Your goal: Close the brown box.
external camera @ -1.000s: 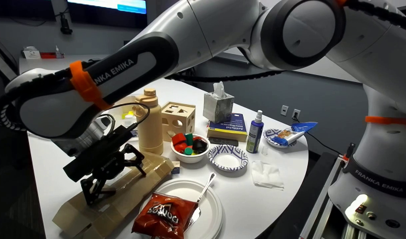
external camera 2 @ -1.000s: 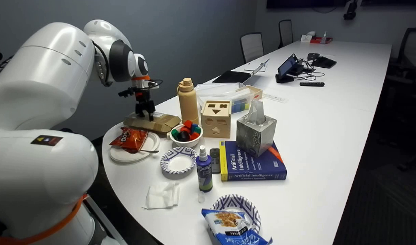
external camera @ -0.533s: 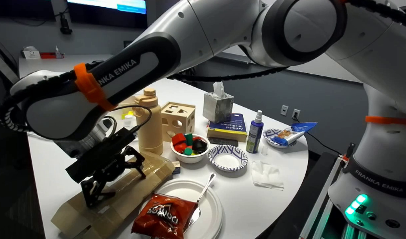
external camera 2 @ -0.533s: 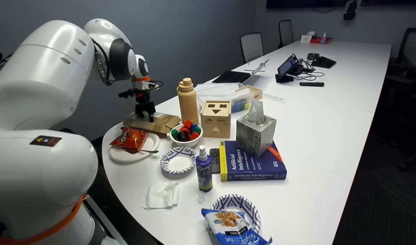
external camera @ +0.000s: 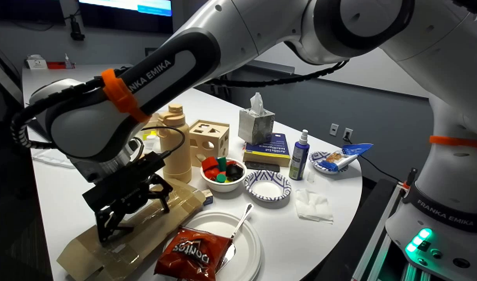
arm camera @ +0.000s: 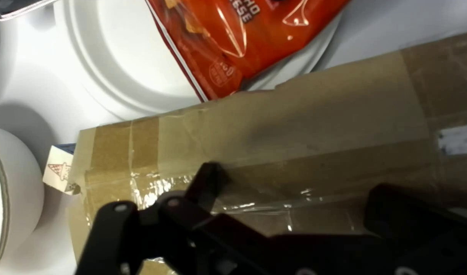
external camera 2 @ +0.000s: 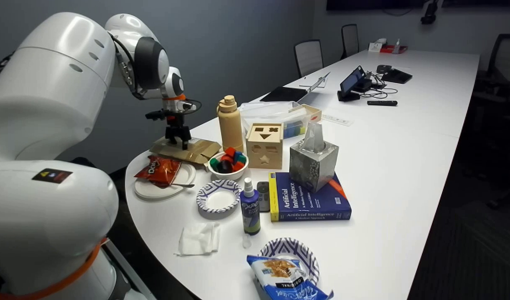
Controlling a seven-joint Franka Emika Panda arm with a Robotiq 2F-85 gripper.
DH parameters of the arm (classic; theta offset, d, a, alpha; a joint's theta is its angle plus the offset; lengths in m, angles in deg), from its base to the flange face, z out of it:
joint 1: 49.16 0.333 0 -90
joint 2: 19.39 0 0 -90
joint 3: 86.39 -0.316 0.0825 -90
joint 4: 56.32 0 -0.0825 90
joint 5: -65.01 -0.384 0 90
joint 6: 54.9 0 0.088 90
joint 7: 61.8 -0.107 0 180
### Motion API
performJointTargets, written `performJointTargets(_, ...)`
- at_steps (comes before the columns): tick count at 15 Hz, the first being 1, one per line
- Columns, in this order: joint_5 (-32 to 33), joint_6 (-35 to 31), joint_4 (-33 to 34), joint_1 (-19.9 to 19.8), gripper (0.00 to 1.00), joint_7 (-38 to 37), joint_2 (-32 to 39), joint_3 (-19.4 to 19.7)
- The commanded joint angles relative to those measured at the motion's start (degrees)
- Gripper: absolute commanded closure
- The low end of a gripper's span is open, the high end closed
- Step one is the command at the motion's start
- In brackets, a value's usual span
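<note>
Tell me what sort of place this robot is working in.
Probably an office meeting room: a long white table stretches away, mesh-backed chairs stand beside it, and a large lit screen is on the wall.

Brown box (external camera: 150, 231): taped cardboard, lying flat on table (external camera: 287, 244).

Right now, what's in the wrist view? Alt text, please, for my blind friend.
Black fingers stand apart over a taped brown box. At the top, a red chip bag lies on a white plate; a bowl is cut off at left.
</note>
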Motion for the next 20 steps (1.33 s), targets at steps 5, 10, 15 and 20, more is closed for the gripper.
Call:
performJointTargets(5, 0.2, -15.5, -15.3, -3.1, 0.00, -1.1, -5.6, -0.7)
performJointTargets(10, 0.2, -17.7, -21.9, -1.9, 0.00, 0.8, -14.4, 1.8)
performJointTargets(15, 2.5, -18.3, -25.1, -0.9, 0.00, 1.0, -22.1, 3.8)
performJointTargets(20, 4.2, -20.7, -25.7, -1.3, 0.00, 1.0, -27.6, 3.9)
